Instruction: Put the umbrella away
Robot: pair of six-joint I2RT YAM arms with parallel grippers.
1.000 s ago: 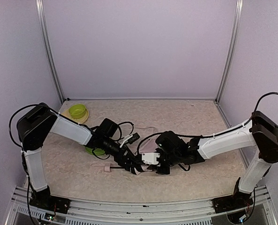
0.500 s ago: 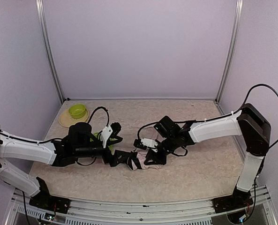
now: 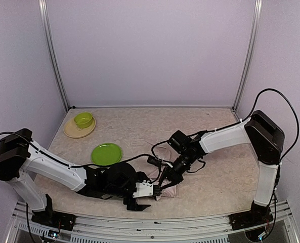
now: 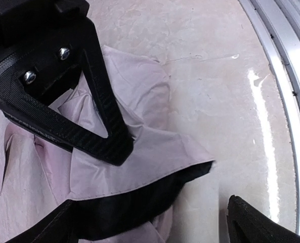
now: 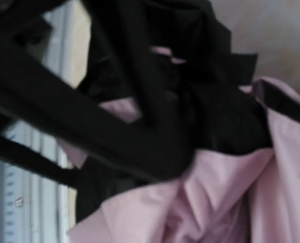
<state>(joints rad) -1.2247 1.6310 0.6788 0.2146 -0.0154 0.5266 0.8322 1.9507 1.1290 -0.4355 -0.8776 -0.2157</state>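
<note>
The left gripper [image 3: 145,196] has swung back toward the rail [image 4: 291,101]. The umbrella's [image 4: 144,152] edge now lies between its spread jaws.

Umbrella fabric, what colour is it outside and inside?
The folding fabric umbrella is pale pink outside, black lining inside; clearest in the left wrist view.

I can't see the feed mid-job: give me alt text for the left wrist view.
The left gripper is open over the umbrella, one black finger in front of its crumpled pale pink fabric, black lining showing along the lower edge. Beige table and a metal rail fill the right side.
</note>
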